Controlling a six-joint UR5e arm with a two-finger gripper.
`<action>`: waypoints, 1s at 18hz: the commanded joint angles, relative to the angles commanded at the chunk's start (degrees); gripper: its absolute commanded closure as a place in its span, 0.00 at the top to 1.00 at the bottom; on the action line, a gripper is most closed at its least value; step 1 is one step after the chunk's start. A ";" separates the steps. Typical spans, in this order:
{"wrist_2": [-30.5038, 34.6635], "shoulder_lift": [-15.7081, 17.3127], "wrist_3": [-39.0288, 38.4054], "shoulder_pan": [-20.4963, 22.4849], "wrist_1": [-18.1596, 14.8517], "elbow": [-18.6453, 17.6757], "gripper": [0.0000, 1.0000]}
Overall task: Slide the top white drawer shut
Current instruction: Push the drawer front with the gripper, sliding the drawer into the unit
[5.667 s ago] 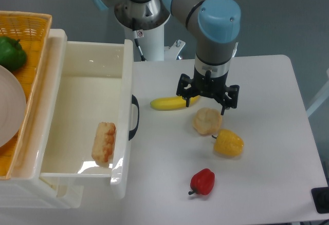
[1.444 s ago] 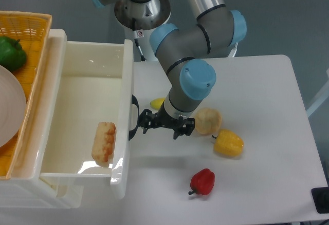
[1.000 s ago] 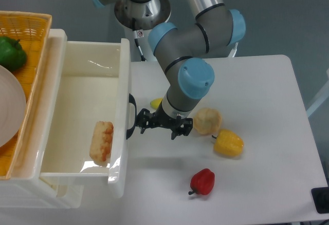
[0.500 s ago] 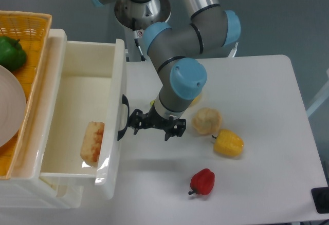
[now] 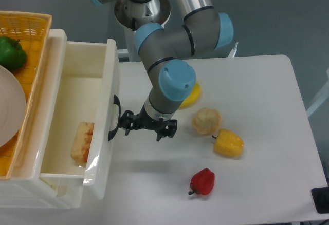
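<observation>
The top white drawer (image 5: pixel 110 76) stands partly pulled out of the cabinet at the left, its tall front panel facing right. The drawer's black arched handle (image 5: pixel 113 118) is on that panel. A piece of toasted bread (image 5: pixel 82 142) lies inside near the front. My gripper (image 5: pixel 147 126) hangs low just right of the handle, its left fingers (image 5: pixel 127 122) up against the drawer front. The jaws are spread wide and hold nothing.
A yellow wicker basket (image 5: pixel 31 19) on top of the cabinet holds a green pepper (image 5: pixel 11 53) and a white plate (image 5: pixel 7 107). On the table lie a banana (image 5: pixel 192 95) partly behind the arm, a bread roll (image 5: pixel 207 120), a yellow pepper (image 5: pixel 229 143) and a red pepper (image 5: pixel 203 181).
The gripper has moved left against the drawer front, and the drawer has slid left into the cabinet with the bread inside it. The banana shows more now.
</observation>
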 joint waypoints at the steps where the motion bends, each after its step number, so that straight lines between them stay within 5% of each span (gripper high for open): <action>1: 0.00 0.00 -0.18 -0.09 0.00 0.09 1.00; 18: 0.26 -0.53 0.26 -3.60 0.09 0.53 1.00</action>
